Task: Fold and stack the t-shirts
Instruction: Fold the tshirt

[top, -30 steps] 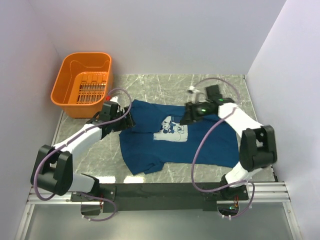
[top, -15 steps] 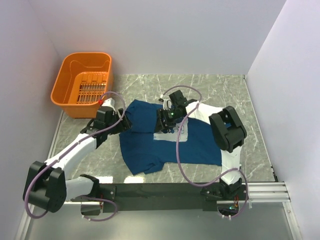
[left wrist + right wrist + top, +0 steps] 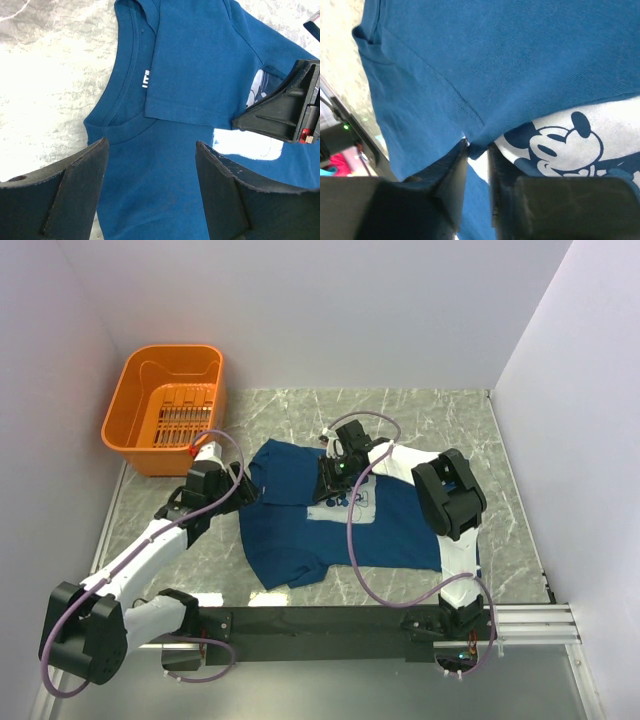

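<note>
**A:** Start at the near edge. What lies in front of the arms?

**B:** The navy t-shirt (image 3: 290, 540). It is spread on the marble table (image 3: 430, 410), about midway across. Its collar (image 3: 131, 70) points left and one sleeve lies toward the near edge.

**A:** And the other sleeve?

**B:** The far sleeve (image 3: 200, 65) is folded over onto the chest. Its hem runs from just beside the collar toward the pale chest print (image 3: 570, 145).

**A:** Where is the left gripper?

**B:** The left gripper (image 3: 150, 150) is over the shirt front, just below the collar. Its jaws are spread wide and hold nothing. It does not touch the cloth.

**A:** The right one?

**B:** The right gripper (image 3: 476, 150) is at the corner of the folded sleeve, where the hem meets the print. Its fingers (image 3: 455, 170) are drawn nearly together, and that corner of blue cloth is pinched between them. The left wrist view shows it planted on the same spot.

**A:** Anything farther back?

**B:** An orange basket (image 3: 135, 440) stands at the far left corner of the table, near the left wall. It is apart from the shirt.
</note>
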Tool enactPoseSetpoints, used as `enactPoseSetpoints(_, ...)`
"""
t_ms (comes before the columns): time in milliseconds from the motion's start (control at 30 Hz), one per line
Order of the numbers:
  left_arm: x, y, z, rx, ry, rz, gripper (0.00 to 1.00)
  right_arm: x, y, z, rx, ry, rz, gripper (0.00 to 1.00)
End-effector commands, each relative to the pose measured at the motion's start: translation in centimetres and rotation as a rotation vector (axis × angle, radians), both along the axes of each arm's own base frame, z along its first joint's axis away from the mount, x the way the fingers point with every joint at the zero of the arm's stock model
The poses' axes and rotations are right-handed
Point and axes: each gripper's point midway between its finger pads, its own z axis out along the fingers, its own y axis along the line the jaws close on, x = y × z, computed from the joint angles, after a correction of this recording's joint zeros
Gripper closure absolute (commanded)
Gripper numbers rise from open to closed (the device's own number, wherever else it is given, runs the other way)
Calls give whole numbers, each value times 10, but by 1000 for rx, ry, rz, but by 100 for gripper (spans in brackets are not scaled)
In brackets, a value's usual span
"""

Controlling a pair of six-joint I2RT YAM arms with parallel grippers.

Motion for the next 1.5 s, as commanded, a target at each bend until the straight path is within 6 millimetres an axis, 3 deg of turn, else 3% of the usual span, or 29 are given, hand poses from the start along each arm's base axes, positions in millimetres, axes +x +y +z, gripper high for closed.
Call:
enactPoseSetpoints(0,4,3,10,-12,-38,29,25,9,5,10,6,-51,-12,78)
enactPoseSetpoints(67,4,3,10,-10,-37,30,25,8,3,11,1,-59,-16,90)
enactPoseSetpoints(233,3,6,14,-4,-49,34,25,4,-3,24,4,-95,-16,98)
enactPoseSetpoints(733,3,7,12,11,-44,30,25,-6,-18,39,-18,-141,2,100)
enactPoseSetpoints(1067,8,6,14,12,-48,25,25,-11,-33,35,-24,-112,28,100)
enactPoseSetpoints(1467,8,5,11,13,-42,16,25,-19,-35,39,-3,-104,67,100)
